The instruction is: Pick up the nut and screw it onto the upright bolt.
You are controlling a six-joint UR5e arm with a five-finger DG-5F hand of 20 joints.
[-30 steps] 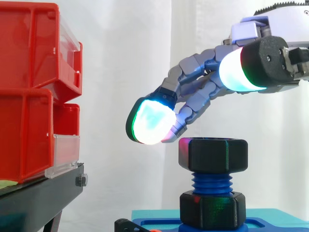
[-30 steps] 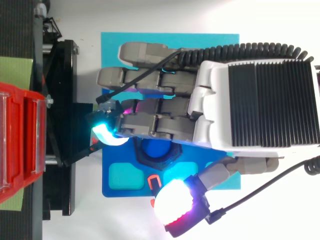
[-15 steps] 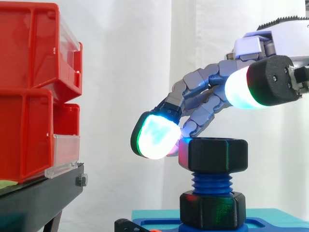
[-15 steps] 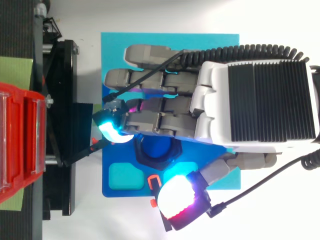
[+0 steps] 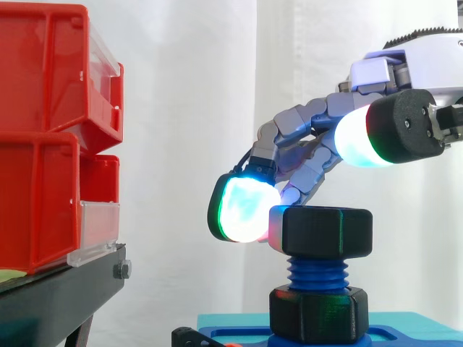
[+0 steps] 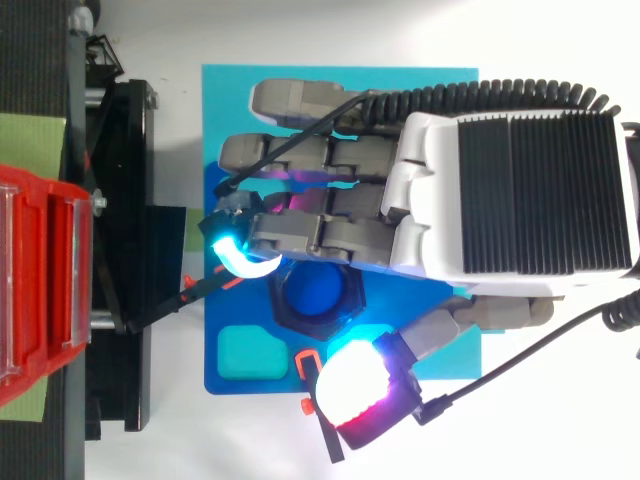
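From the side, the robot hand point(image 5: 311, 117) reached in from the right, above the black nut point(image 5: 320, 231). The nut sat at the top of the upright blue bolt point(image 5: 316, 269) — some thread showed under it. A second black nut point(image 5: 318, 312) sat lower down on the bolt, on the blue plate point(image 5: 239, 334). The fingers were bent down a little. One glowing fingertip point(image 5: 244, 210) was right against the nut's left side, but I could not tell if it touched. The thumb pad point(image 5: 358, 137) was up high, well apart from the nut. So the robot hand was spread loose and held nothing. Red bins point(image 5: 43, 144) stood on a black stand point(image 5: 58, 293) at the left, with a white curtain point(image 5: 188, 108) behind.

From the top, the robot hand point(image 6: 520, 200) lay over the blue plate point(image 6: 225, 385). The nut point(image 6: 296, 332) showed just below the fingers, with the blue bolt point(image 6: 315, 298) top in its middle. The lit fingertip point(image 6: 240, 262) was at the nut's upper left — the thumb pad point(image 6: 352, 392) was below the nut, near it but apart. A red bin point(image 6: 40, 290) and the black stand point(image 6: 120, 250) were at the left.
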